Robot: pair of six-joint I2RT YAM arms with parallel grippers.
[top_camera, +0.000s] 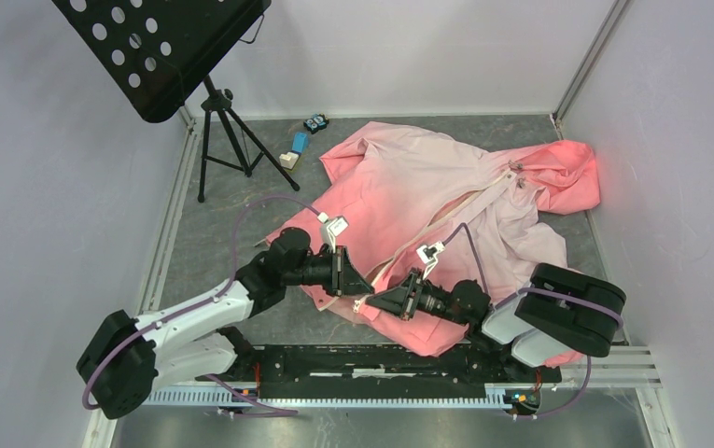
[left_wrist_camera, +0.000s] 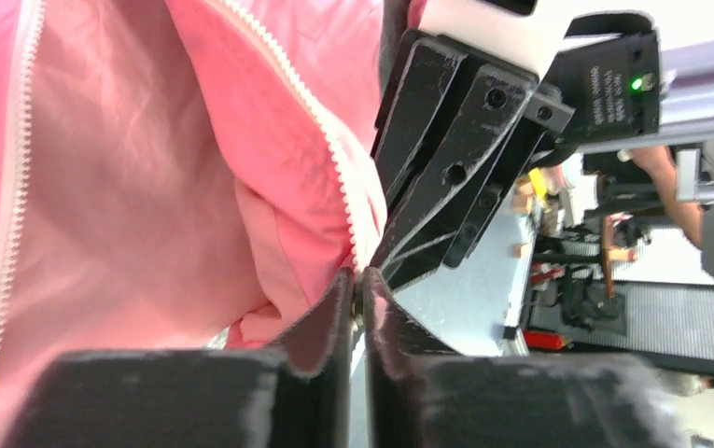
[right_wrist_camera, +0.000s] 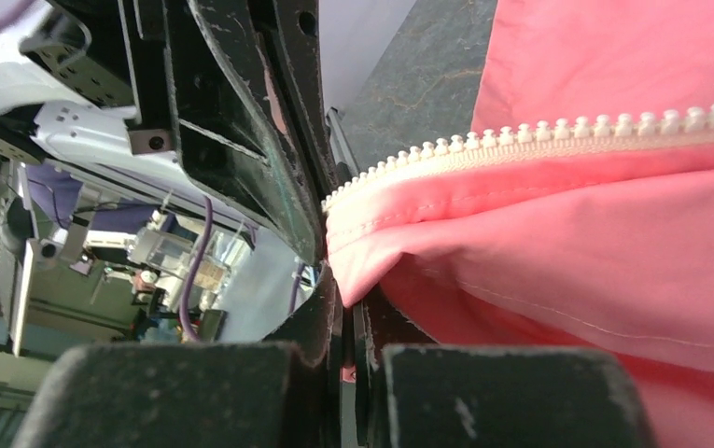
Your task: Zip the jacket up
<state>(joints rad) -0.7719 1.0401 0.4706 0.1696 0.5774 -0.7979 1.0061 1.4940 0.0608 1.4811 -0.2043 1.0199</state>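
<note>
Two robot arms meet tip to tip at the near hem of a pink hooded jacket [top_camera: 427, 187] spread open on a grey table [top_camera: 222, 233]. The left pincer [top_camera: 368, 289] reaches in from the left and the right pincer [top_camera: 364, 304] from the right, their ends touching or nearly so. The garment lies beyond and to the right of both pincers. Its hood [top_camera: 567, 173] is bunched at the far right, and its cream zipper [top_camera: 465, 210] runs diagonally from the collar down toward the two tips. In the left wrist view, the left pincer [left_wrist_camera: 359, 280] has its fingers pressed together on the lower end of one row of zipper teeth [left_wrist_camera: 325, 131], with coral fabric hanging to its left. The black body of the right pincer [left_wrist_camera: 446, 168] stands just above and to the right of it. In the right wrist view, the right pincer [right_wrist_camera: 345, 299] is closed on a folded corner of coral cloth. A line of white zipper teeth [right_wrist_camera: 521, 135] leads away to its right, and the left pincer [right_wrist_camera: 250, 121] looms directly above. Well beyond the left pincer, a black perforated music stand [top_camera: 161, 47] rises on a tripod at the far left. A blue block [top_camera: 300, 142] and a wooden block [top_camera: 288, 160] lie beside the jacket's far edge.
</note>
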